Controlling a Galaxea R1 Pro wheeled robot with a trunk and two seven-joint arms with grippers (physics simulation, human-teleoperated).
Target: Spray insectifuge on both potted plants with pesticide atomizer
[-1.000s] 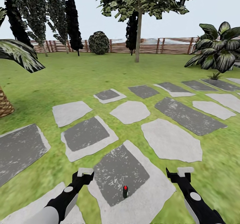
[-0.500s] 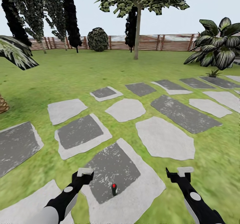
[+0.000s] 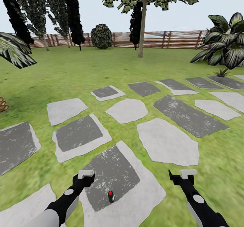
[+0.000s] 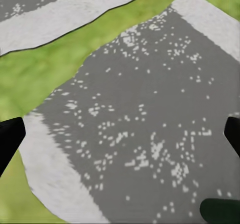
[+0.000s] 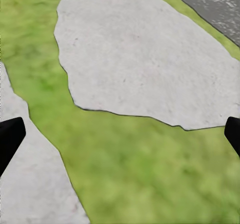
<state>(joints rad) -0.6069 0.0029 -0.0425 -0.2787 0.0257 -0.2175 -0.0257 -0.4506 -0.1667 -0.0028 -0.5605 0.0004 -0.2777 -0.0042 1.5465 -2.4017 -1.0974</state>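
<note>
The pesticide atomizer (image 3: 110, 196), a small dark bottle with a red-tipped top, stands upright on the dark grey stepping stone (image 3: 112, 176) in the garden lawn, between my two arms. My left gripper (image 3: 85, 177) hangs open just left of it and slightly farther out. In the left wrist view the atomizer (image 4: 220, 211) is a dark green shape at the frame's corner, outside the open left gripper (image 4: 120, 139). My right gripper (image 3: 183, 176) is open over grass, well right of the bottle, with nothing in it (image 5: 120, 139). A small green rosette (image 3: 222, 72), perhaps a potted plant, sits far right.
Grey and white stepping stones (image 3: 167, 140) spread across the lawn ahead. A big striped-leaf shrub (image 3: 227, 49) stands at the right, a palm (image 3: 13, 51) at the left, a tree (image 3: 142, 20) ahead, and a brown slatted fence (image 3: 162, 40) at the back.
The whole view has shifted: the stones and the atomizer now sit farther left in the picture, so the camera moved. Both arms hold the same pose, grippers still open.
</note>
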